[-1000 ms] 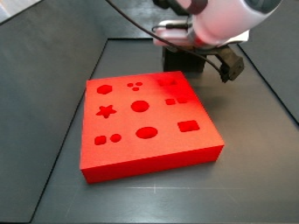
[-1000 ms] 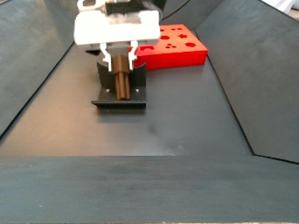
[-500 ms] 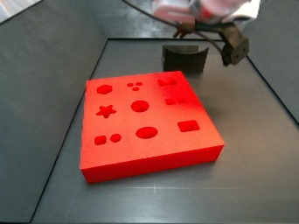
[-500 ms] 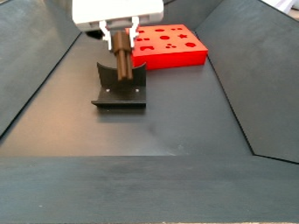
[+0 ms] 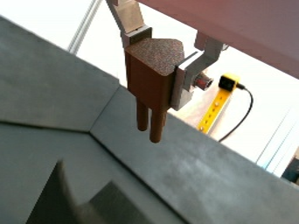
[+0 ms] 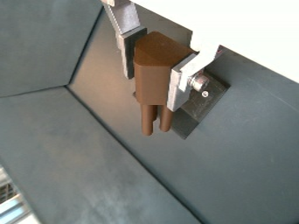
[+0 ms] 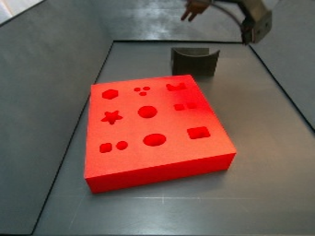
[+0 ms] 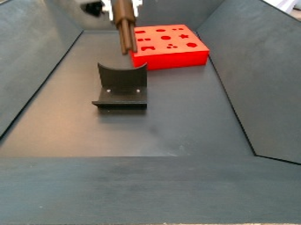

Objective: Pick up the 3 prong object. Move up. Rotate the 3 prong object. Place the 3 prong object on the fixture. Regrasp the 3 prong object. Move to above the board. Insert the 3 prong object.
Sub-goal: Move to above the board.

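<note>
My gripper [image 5: 159, 59] is shut on the 3 prong object [image 5: 149, 80], a dark brown block with prongs pointing down; it shows the same in a wrist view [image 6: 156, 79]. The silver fingers [image 6: 184, 80] clamp its upper sides. In a side view the piece [image 8: 122, 32] hangs high above the fixture [image 8: 121, 86], apart from it, with the gripper [image 8: 120, 7] mostly cut off by the frame edge. The fixture [image 7: 194, 61] stands bare behind the red board [image 7: 154, 129]. The board also shows in a side view [image 8: 168, 46].
Dark sloped walls [image 8: 47, 79] enclose the grey floor [image 8: 165, 132]. A yellow bracket [image 5: 222, 105] shows beyond the wall in a wrist view. Part of the arm [image 7: 255, 18] shows at the frame edge above the fixture.
The gripper has risen straight up with the 3 prong object, lifting it off the fixture's notch; the white gripper body has left both side views almost entirely.
</note>
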